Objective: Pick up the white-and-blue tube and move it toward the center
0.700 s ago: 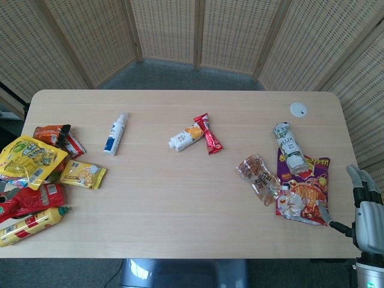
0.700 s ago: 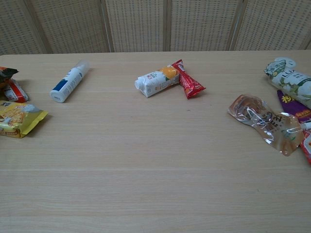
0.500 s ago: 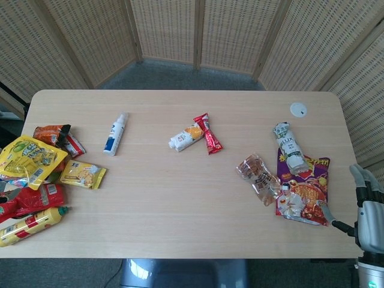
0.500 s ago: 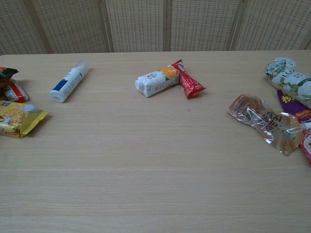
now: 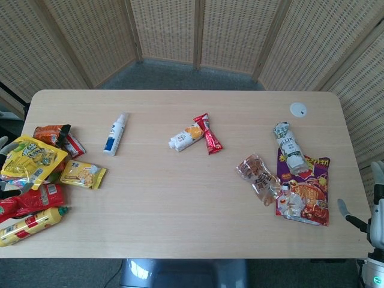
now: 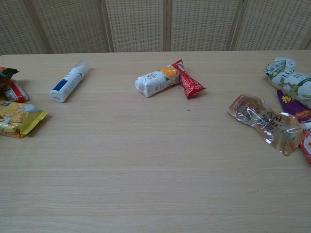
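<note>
Head view: wooden table (image 5: 180, 198), snacks scattered on it, woven screens behind.
Tube: white-and-blue tube (image 5: 115, 134) lies flat on the left half of the table, cap end pointing away from the robot, nothing touching it. Chest view shows it (image 6: 68, 81) far left, lying at a slant.
Left of tube: pile of snack bags at the table's left edge; yellow bag (image 5: 30, 159), small yellow cracker pack (image 5: 82, 173), red pack (image 5: 31, 200).
Centre: small white-and-orange carton (image 5: 185, 137) touching a red wrapper (image 5: 208, 133).
Right side: clear crumpled wrapper (image 5: 258, 177), purple snack bag (image 5: 303, 189), white-green roll pack (image 5: 288, 146), small white disc (image 5: 298, 109) near the far right corner.
Right hand: right hand (image 5: 373, 207) at the frame's bottom right corner, off the table edge, holds nothing; mostly cut off, can't tell fingers' state.
Left hand: a sliver of the left hand (image 5: 3, 146) shows at the left frame edge by the yellow bag; finger state can't tell.
</note>
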